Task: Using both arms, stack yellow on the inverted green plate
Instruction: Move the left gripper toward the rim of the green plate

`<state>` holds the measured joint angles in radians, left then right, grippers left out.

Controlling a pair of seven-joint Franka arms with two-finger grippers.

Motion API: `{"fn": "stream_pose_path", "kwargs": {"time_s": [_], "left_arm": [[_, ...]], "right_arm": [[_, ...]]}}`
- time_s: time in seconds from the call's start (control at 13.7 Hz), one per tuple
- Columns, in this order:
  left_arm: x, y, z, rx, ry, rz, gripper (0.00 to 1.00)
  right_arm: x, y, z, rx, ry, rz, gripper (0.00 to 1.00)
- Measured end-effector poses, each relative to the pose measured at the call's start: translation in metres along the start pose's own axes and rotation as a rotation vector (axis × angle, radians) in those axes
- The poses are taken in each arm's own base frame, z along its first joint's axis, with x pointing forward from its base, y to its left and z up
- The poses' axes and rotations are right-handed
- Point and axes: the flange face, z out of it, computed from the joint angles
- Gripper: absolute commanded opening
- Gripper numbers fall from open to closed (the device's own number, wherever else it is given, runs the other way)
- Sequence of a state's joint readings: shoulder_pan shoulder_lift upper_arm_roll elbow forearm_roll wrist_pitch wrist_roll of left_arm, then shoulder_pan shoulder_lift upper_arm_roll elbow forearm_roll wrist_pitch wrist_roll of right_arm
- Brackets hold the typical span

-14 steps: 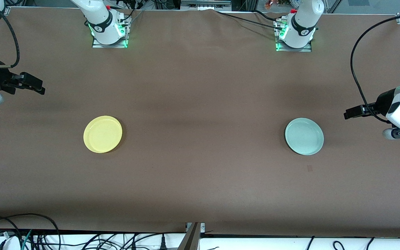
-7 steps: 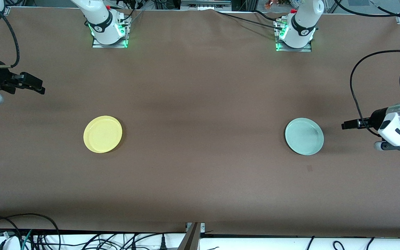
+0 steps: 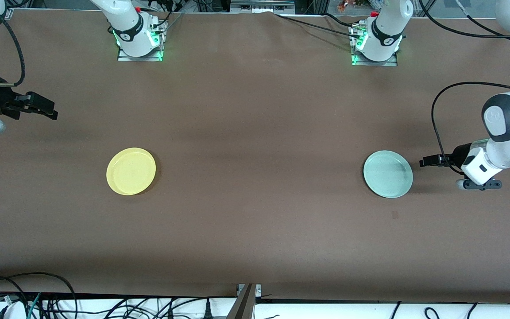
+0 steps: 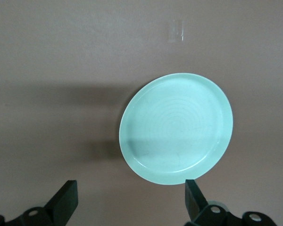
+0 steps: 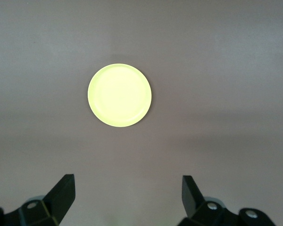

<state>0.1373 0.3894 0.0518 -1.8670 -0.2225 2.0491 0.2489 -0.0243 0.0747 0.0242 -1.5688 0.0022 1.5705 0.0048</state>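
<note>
Brown table (image 3: 255,133), yellow plate (image 3: 131,171), green plate (image 3: 388,173) upright, left claw (image 3: 423,162) beside it, right claw (image 3: 51,113), both open

Both arms are white with rounded joints and black bands. The left arm (image 3: 505,128) has a grey round cap and a looping black cable. The bases (image 3: 139,42) shine green near the table (image 3: 255,110) edge. Grippers are black
</note>
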Motion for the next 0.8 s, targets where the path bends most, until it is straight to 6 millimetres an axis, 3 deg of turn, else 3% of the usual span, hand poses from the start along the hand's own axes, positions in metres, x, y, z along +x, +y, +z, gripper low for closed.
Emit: {"fn": "stream_pose_path", "kwargs": {"time_s": [0.51,0.8], "left_arm": [[0.004,-0.032,0.083,-0.08,0.04,0.007,1.0],[0.007,-0.038,0.112,-0.124,0.065,0.104,1.0]], "right_arm": [[0.0,0.0,0.0,0.0,0.0,0.001,1.0],[0.0,0.002,0.0,0.0,-0.001,0.004,1.0]]}}
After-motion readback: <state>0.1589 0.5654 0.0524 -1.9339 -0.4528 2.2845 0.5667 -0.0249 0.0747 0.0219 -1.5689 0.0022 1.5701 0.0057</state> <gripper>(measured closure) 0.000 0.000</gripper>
